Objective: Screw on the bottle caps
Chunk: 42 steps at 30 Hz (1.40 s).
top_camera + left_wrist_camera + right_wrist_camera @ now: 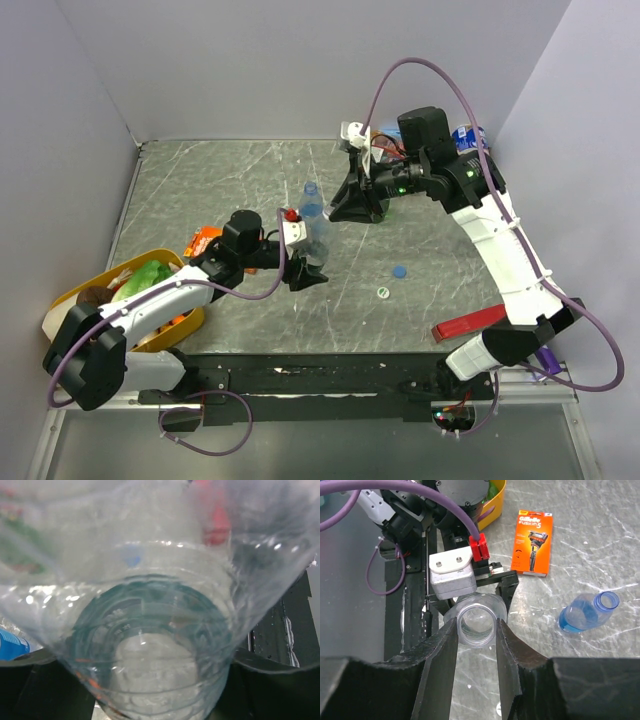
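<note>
Though the left tool [309, 274] straddles a clear container [160, 630], one finger on each side, whether it presses the wall cannot be told. The right tool [476, 624] hangs close by with its fingers narrow. The container's round rim shows in the gap, contact unclear. Just beside the container is the bottle [582, 615], its neck uncapped. On the bench [200, 180], nearer the right arm, lie a blue cap [399, 270] and a green-rimmed cap [382, 293], slightly apart. A razor pack [532, 542] lies beyond the left tool.
</note>
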{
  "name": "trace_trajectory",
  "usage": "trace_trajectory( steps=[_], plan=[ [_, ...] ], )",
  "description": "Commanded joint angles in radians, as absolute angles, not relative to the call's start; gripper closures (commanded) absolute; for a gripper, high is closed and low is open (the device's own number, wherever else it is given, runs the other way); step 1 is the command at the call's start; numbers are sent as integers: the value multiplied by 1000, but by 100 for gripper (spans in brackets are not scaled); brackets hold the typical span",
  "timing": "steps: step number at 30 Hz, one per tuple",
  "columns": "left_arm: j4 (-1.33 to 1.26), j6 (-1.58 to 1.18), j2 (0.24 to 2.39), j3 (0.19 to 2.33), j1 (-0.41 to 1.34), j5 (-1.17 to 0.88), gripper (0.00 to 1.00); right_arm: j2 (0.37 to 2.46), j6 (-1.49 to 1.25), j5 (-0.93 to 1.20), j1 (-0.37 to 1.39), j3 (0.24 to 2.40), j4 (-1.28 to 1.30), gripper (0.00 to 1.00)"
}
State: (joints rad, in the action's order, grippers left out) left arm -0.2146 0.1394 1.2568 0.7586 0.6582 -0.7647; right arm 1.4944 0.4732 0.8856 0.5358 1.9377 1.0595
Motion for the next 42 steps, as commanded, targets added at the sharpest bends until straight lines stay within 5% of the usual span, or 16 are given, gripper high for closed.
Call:
trace_trajectory(
  steps=[1, 5, 10, 11, 13, 15, 17, 23, 29, 42],
  plan=[
    [-282, 135, 1264, 801, 663, -796, 32, 1502, 477, 899, 561, 1927, 1051, 83],
    [-304, 120, 1269, 792, 663, -795, 44, 1514, 497, 870, 566, 1930, 1071, 72],
    [-336, 95, 1240, 749, 660, -732, 62, 1506, 529, 806, 565, 1973, 1095, 33],
    [-348, 92, 1232, 726, 658, -717, 73, 1503, 534, 770, 560, 1989, 1098, 30],
    [-357, 90, 1204, 698, 644, -692, 75, 1491, 535, 744, 549, 2046, 1108, 26],
    [-339, 106, 1174, 664, 624, -681, 80, 1474, 534, 716, 516, 2069, 1108, 24],
    [-321, 138, 1151, 625, 609, -664, 99, 1434, 587, 677, 497, 1999, 1112, 25],
    [-319, 169, 1025, 468, 577, -594, 99, 1240, 1009, 566, 495, 1436, 1068, 31],
    [-301, 84, 971, 425, 571, -617, 99, 1220, 1394, 476, 497, 1114, 1048, 36],
    [-288, 54, 1000, 448, 480, -675, 99, 1371, 1674, 376, 492, 873, 836, 32]
  ],
)
